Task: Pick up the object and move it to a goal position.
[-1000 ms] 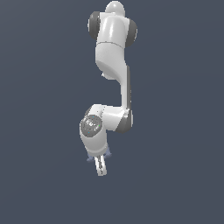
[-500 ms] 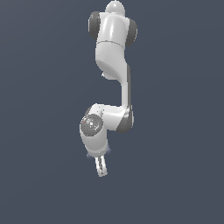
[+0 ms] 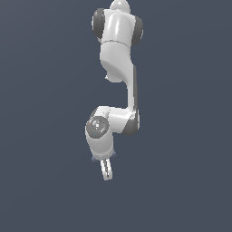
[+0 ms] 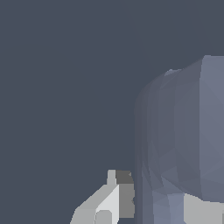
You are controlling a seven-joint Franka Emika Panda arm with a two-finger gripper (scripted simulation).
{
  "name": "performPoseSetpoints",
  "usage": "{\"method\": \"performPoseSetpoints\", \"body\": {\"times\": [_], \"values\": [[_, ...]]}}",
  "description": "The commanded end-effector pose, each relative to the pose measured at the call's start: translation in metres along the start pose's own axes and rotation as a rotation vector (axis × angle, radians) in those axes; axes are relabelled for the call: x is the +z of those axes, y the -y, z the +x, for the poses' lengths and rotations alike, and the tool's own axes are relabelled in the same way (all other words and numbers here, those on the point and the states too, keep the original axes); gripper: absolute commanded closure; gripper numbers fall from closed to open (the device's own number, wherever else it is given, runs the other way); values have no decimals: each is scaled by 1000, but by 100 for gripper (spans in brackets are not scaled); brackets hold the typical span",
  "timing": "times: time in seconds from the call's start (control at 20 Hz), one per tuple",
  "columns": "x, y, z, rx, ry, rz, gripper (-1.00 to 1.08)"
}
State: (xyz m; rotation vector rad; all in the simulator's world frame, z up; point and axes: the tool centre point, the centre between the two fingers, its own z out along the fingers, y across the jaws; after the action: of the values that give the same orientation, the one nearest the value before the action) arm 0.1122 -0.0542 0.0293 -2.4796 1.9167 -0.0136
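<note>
- Flat, even light all round; the backdrop is one dull slate tone with no cast shadows.
- Soft highlights sit on the white arm (image 3: 118, 59), brightest up top.
- The wrist view is blocky and faceted, a pale blue-grey mass (image 4: 183, 144) looming close.
- No glare or edge distortion.

one robot arm (image 3: 118, 68), one hand (image 3: 107, 170), one pale blue-grey object (image 4: 183, 144)

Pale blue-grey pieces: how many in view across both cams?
1. The object fills the wrist view close beside a gripper finger. In the exterior view only pale slivers show at the gripper; others may be hidden.
</note>
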Motion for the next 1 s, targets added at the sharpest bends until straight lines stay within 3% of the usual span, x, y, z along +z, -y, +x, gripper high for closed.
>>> {"method": "performPoseSetpoints", "body": {"times": [0.0, 0.35, 0.95], "values": [[0, -4, -6, 0, 0, -1, 108], [0, -24, -31, 0, 1, -3, 108], [-2, -74, -100, 0, 1, -7, 108]]}}
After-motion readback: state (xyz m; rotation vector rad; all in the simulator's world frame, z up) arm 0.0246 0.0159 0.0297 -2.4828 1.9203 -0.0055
